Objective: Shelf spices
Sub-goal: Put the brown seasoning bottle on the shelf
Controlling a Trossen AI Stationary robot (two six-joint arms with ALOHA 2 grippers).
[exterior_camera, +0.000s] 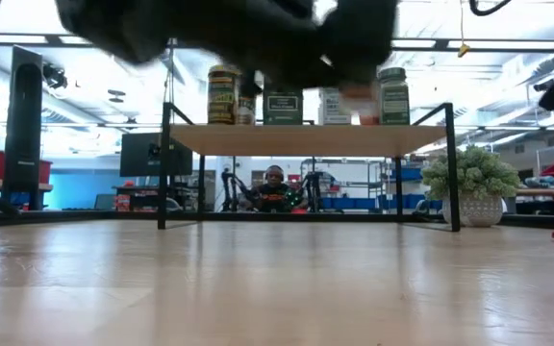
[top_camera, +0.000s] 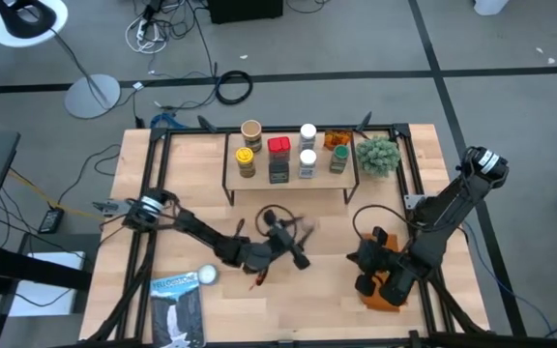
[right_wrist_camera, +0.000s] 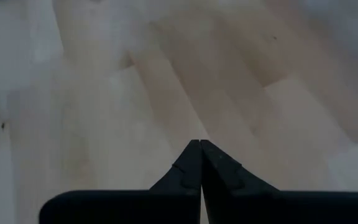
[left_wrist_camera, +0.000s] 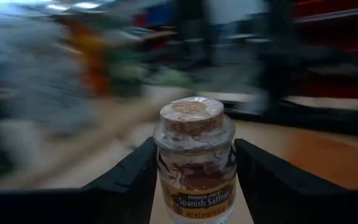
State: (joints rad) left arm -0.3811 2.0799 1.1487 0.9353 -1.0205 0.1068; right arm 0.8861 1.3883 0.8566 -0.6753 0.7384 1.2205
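Note:
A small glass saffron jar (left_wrist_camera: 196, 155) with a cork stopper sits between the fingers of my left gripper (top_camera: 293, 242), which is near the table's middle, in front of the shelf (top_camera: 288, 172). Several spice jars (top_camera: 278, 150) stand on the shelf's board (exterior_camera: 306, 139). A white-lidded jar (top_camera: 206, 275) stands on the table at the near left. My right gripper (right_wrist_camera: 201, 146) is shut on nothing, above bare wood at the near right (top_camera: 366, 271). My left gripper pinches the jar's glass body (left_wrist_camera: 161, 177) between its two fingers (left_wrist_camera: 132, 180), one on each side, below the jar's shoulder. The cork top (left_wrist_camera: 196, 115) stands above the fingers. The fingers come at it about level. In the low view the gripper (exterior_camera: 287, 38) is a dark blur well above the tabletop.
A potted plant (top_camera: 378, 155) stands at the shelf's right end. An orange cloth (top_camera: 387, 298) lies under my right arm. A blue-and-white booklet (top_camera: 177, 309) lies at the near left. Bare wood (exterior_camera: 277, 279) lies under and in front of the shelf.

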